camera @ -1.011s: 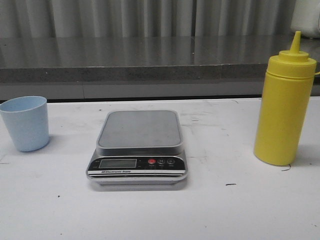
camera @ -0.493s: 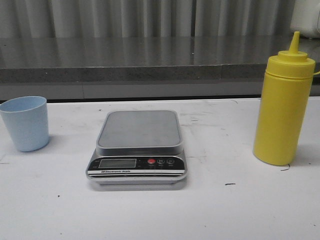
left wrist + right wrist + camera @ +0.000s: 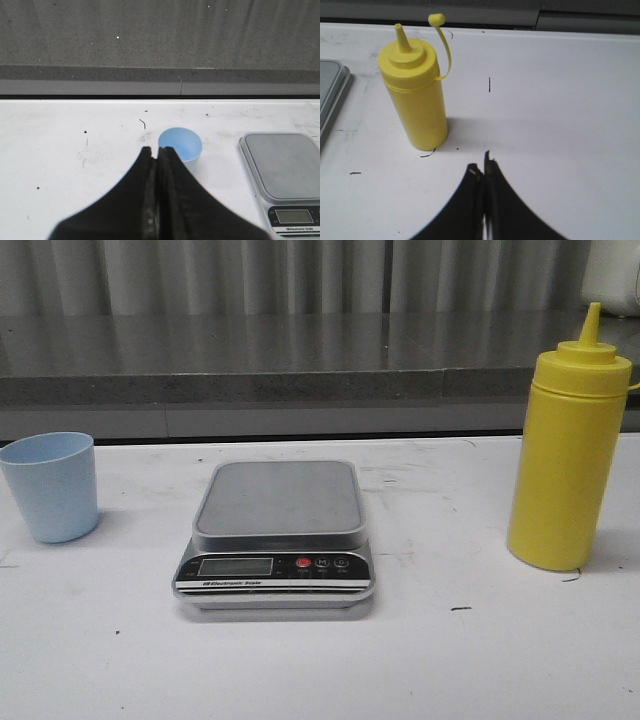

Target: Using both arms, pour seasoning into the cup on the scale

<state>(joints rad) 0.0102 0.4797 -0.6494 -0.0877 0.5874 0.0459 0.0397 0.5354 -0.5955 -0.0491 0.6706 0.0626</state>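
Nothing started yet. Small pale blue plastic tumbler cup (image 3: 50,487) stands on white worktop (image 3: 470,660), left of flat grey digital kitchen scale (image 3: 277,535), not on it. Tall yellow squeeze bottle of seasoning (image 3: 568,455) upright at right, tip cap off the nozzle. Left gripper (image 3: 156,165) clenched, empty, high above worktop. Right gripper (image 3: 484,175) clenched, empty, high above worktop. Next probably: left opens, grasps cup, sets it on platform; right opens for bottle.

Cup (image 3: 49,486) L, scale (image 3: 277,536) ctr, bottle (image 3: 567,452) R
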